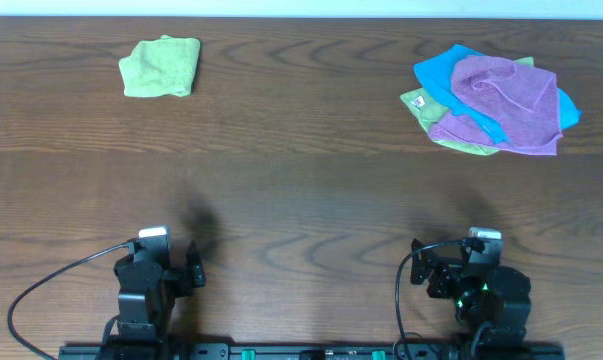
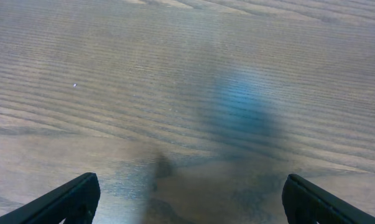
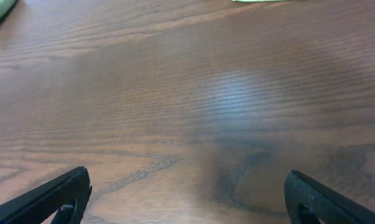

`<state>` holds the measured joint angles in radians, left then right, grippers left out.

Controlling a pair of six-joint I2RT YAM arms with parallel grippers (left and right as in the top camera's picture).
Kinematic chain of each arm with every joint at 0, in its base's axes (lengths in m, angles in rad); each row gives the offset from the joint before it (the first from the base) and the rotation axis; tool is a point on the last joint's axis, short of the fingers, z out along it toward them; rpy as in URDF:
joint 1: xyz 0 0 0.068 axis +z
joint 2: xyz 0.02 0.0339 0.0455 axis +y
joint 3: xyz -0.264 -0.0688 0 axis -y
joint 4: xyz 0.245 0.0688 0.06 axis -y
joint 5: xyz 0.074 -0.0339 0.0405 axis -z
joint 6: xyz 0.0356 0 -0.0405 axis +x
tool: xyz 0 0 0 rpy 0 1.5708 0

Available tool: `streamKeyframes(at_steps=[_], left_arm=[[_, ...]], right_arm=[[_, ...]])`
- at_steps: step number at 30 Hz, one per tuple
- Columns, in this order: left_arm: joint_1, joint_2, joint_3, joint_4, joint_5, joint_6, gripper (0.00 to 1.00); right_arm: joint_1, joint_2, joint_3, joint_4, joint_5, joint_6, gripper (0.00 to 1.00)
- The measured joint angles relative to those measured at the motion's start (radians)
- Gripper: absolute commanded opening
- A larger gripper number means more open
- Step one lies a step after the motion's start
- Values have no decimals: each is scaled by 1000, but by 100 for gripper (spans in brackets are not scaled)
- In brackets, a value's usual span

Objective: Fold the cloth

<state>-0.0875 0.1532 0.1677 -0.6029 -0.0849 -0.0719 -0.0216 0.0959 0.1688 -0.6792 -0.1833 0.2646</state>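
The cloth (image 1: 506, 95) is lying crumpled atop a blue cloth (image 1: 439, 72) and a green cloth (image 1: 417, 101), far right. A second green cloth (image 1: 161, 67) is lying far left. The left arm (image 1: 146, 290) and right arm (image 1: 486, 292) are sitting well apart from them.

Robot lab: wood-grain table (image 1: 301, 190), left arm (image 1: 146, 290), right arm (image 1: 486, 295).

Table (image 1: 301, 190): dark brown wood grain.
Far left: light green cloth (image 1: 161, 67), bunched.
Far right: heap with second green cloth (image 1: 418, 102) lowest, blue cloth (image 1: 439, 72) between, purple cloth (image 1: 506, 95) topmost.
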Motion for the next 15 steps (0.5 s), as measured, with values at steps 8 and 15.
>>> streamKeyframes(at_steps=[8,15], left_arm=[[0,0,0,0,0,0,95],[0,0,0,0,0,0,95]], right_arm=[[0,0,0,0,7,25,99],[0,65,15,0,24,30,99]])
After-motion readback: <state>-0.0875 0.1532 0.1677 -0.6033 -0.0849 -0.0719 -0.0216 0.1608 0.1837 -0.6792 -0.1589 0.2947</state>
